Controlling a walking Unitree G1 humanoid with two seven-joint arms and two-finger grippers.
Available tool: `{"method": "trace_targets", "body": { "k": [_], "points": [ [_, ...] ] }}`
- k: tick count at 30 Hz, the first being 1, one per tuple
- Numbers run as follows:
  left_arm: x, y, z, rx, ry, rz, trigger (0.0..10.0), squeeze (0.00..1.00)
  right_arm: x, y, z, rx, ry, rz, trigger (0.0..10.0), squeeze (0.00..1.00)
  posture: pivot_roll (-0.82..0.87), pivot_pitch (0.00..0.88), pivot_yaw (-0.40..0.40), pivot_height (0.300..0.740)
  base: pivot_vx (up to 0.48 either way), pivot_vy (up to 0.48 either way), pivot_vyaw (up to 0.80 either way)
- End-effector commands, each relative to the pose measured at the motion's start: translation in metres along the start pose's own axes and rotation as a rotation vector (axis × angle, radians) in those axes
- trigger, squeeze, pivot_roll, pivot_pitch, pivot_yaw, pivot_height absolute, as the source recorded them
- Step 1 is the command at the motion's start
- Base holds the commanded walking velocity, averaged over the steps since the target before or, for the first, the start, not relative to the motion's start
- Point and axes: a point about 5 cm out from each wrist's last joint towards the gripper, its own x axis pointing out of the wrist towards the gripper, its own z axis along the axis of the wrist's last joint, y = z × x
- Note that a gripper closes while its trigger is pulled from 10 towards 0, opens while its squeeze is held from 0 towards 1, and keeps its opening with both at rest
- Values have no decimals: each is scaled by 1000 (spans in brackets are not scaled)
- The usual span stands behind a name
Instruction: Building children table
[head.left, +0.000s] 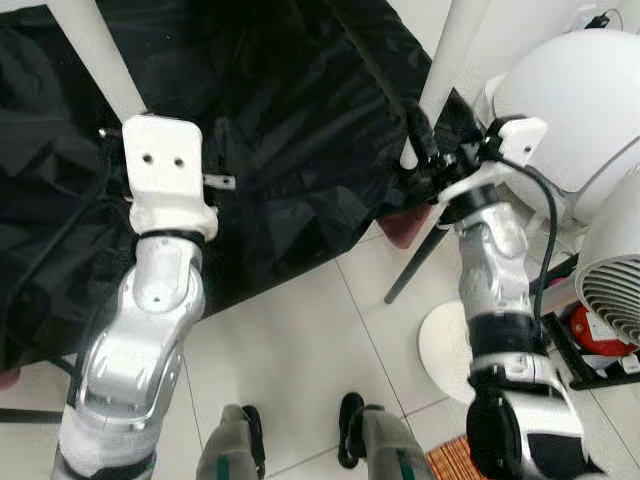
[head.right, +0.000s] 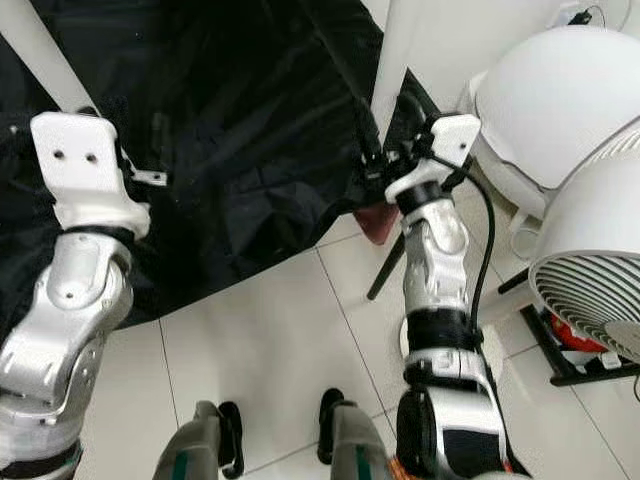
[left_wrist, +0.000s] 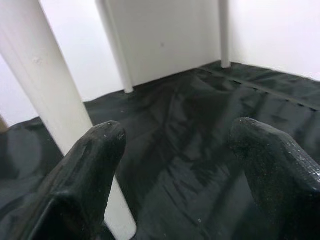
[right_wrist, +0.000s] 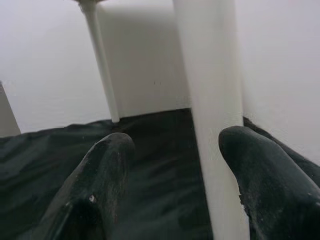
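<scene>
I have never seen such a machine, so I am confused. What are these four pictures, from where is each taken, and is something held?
This is a wheeled humanoid robot with two silver arms. The two wide pictures come from its head camera, looking down; parts of its wheeled base show at the bottom. The two close pictures come from cameras on its wrists, looking along each hand's two black fingers.

A black sheet covers the surface ahead, and white table legs stand on it. The left hand is open, beside one leg. The right hand has another leg between its fingers, against one of them; it is open and not gripping. A white fan stands on the robot's right.
</scene>
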Motion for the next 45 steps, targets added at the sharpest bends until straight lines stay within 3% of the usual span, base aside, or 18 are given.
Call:
{"method": "trace_targets", "body": {
  "k": [1, 9, 12, 14, 16, 25, 26, 28, 30, 31, 32, 36, 37, 39, 40, 42, 44, 45],
  "points": [
    [-7, -4, -2, -4, -12, -46, 10000, 0, -7, 5, 0, -9, 21, 6, 10000, 0, -63, 211, -2, 740, 0, 0, 0],
    [-27, -26, -17, -95, 6, -246, 10000, 0, -29, 27, -11, 10, 83, 103, 10000, 0, -63, 208, -7, 740, 0, 0, 0],
    [-42, -36, -32, -99, 39, -386, 10000, 0, -46, 44, -26, 50, 167, 254, 10000, 0, -57, 205, -7, 740, 0, 0, 0],
    [-42, -36, -32, -99, 39, -386, 10000, 0, -46, 44, -26, 50, 167, 254, 10000, 0, -57, 205, -7, 740, 0, 0, 0],
    [-61, -40, -50, -153, 95, -558, 10000, 0, -67, 57, -39, 86, 248, 396, 10000, 0, -57, 189, -3, 740, 0, 0, 0],
    [-71, -37, -75, -146, 170, -642, 10000, 0, -94, 63, -50, 83, 362, 546, 10000, 0, -77, 156, 3, 740, 0, 0, 0],
    [-75, -39, -90, -123, 200, -681, 10000, 0, -116, 65, -60, 101, 465, 650, 10000, 0, -90, 137, 10, 740, 0, 0, 0],
    [-75, -39, -90, -123, 200, -681, 10000, 0, -116, 65, -60, 101, 465, 650, 10000, 0, -90, 137, 10, 740, 0, 0, 0],
    [-86, -42, -120, -106, 267, -762, 10000, 0, -159, 64, -85, 163, 688, 775, 10000, 0, -121, 109, 32, 740, 0, 0, 0],
    [-86, -42, -120, -106, 267, -762, 10000, 0, -159, 64, -85, 163, 688, 775, 10000, 0, -121, 109, 32, 740, 0, 0, 0],
    [-91, -44, -132, -99, 301, -786, 10000, 0, -175, 63, -95, 189, 778, 795, 10000, 0, -121, 109, 32, 740, 0, 0, 0],
    [-96, -46, -145, -85, 335, -812, 10000, 0, -187, 60, -108, 190, 857, 770, 10000, 0, -130, 99, 36, 740, 0, 0, 0],
    [-102, -49, -160, -26, 359, -831, 10000, 0, -201, 57, -125, 196, 959, 701, 10000, 0, -139, 89, 38, 740, 0, 0, 0],
    [-102, -49, -160, -26, 359, -831, 10000, 0, -201, 57, -125, 196, 959, 701, 10000, 0, -139, 89, 38, 740, 0, 0, 0],
    [-110, -54, -182, -43, 451, -832, 10000, 0, -217, 53, -141, 198, 1064, 576, 10000, 0, -143, 81, 46, 740, 0, 0, 0],
    [-119, -57, -197, -54, 522, -834, 10000, 0, -230, 52, -151, 191, 1143, 487, 10000, 0, -144, 78, 49, 740, 0, 0, 0],
    [-119, -57, -197, -54, 522, -834, 10000, 0, -230, 52, -151, 191, 1143, 487, 10000, 0, -144, 78, 49, 740, 0, 0, 0],
    [-130, -59, -216, -39, 629, -808, 10000, 0, -243, 49, -159, 173, 1218, 348, 10000, 0, -151, 75, 53, 740, 0, 0, 0]
  ]
}}
